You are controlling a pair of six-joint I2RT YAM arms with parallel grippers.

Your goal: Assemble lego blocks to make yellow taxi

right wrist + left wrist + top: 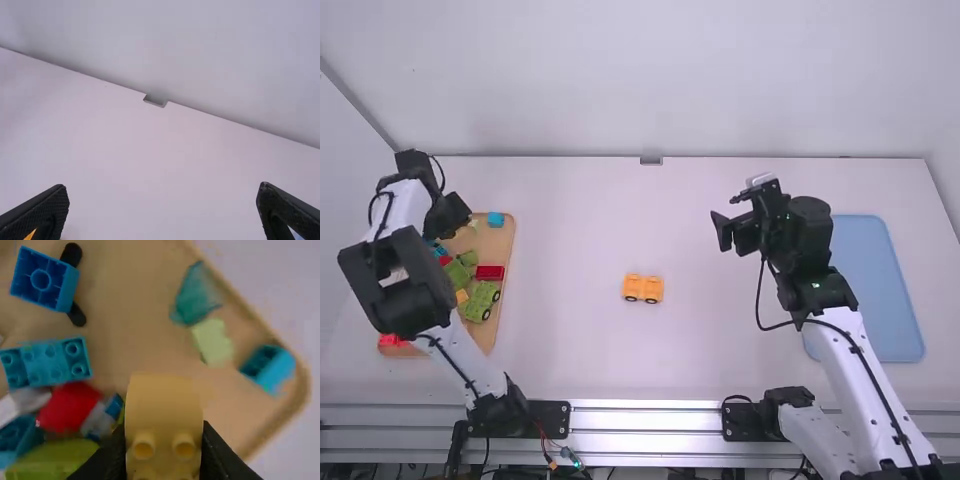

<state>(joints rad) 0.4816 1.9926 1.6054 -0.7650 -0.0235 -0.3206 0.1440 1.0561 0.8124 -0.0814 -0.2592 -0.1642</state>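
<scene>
So the high view is looking bright and pretty even, with soft light spreading over the surface [570,350] and the metal rail [650,413] throwing some shine along the bottom of the frame. Left wrist view's a bit rougher: the close-up yellow block [164,407] is blurring, and the teal piece [192,297]'s smearing too. In the right wrist view, the wall [200,50] is coming out slightly dimmer.

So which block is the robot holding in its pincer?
The yellow block, squeezed by the left pincer over the tan tray. Nothing else is gripped; the right pincer is open.
</scene>
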